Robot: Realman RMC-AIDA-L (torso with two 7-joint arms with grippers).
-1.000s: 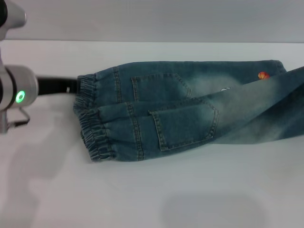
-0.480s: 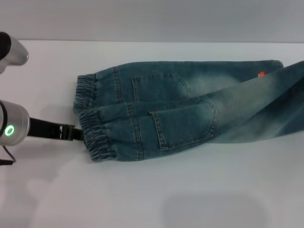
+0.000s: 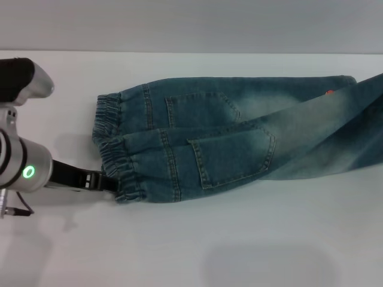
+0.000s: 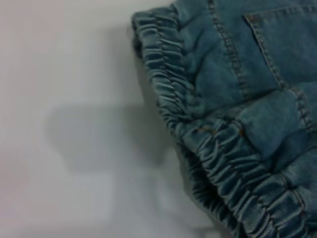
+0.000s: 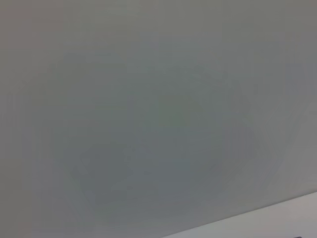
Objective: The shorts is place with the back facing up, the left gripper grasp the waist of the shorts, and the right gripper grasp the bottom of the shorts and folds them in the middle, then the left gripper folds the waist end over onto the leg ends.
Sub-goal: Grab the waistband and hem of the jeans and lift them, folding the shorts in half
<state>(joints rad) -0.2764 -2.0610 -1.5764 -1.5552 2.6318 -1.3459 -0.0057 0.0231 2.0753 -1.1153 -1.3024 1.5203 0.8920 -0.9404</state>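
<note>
left gripper (image 3: 106, 182) low at near-left corner of elastic waist (image 3: 114, 156), finger state cannot be told | shorts (image 3: 239, 137) folded lengthwise, 2 pockets up, legs running right | table (image 3: 191, 239) white | right gripper unseen

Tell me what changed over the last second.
The left pincer swept along the elastic waist of the denim shorts, from its far corner to the near corner, where it now touches the fabric. Whether it has gripped is unclear. The shorts' right end rose a little; their waist and the white table stayed put; the right pincer remains unseen.
</note>
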